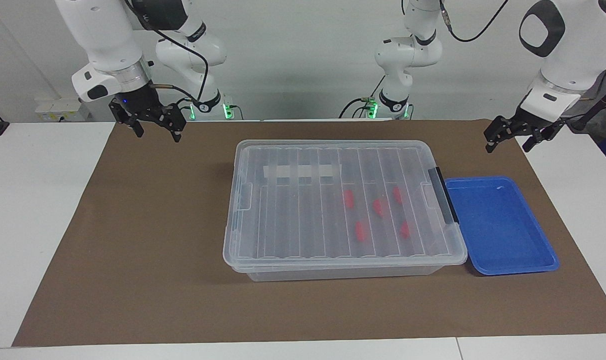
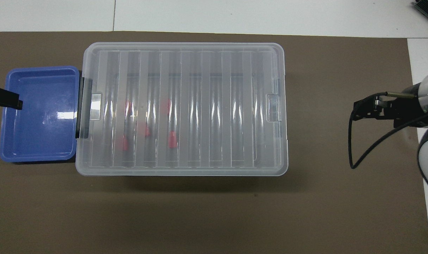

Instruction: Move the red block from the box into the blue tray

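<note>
The box (image 1: 333, 165) is a clear bin with its ribbed lid shut, in the middle of the brown mat; it also shows in the overhead view (image 2: 235, 106). Several red blocks (image 1: 360, 231) lie inside it toward the left arm's end, blurred through the lid (image 2: 171, 139). The blue tray (image 1: 498, 225) sits empty right beside the box's black clip (image 1: 443, 195), at the left arm's end (image 2: 37, 141). My left gripper (image 1: 508, 148) hangs open and empty over the mat's corner near the tray. My right gripper (image 1: 157, 134) hangs open and empty over the mat's other corner by the robots.
A brown mat (image 1: 148, 240) covers the white table (image 1: 33, 200). A whitish strip (image 1: 303, 171) shows through the lid. In the overhead view only one left fingertip (image 2: 5, 100) shows at the tray's edge, and the right gripper (image 2: 364, 109) trails a black cable.
</note>
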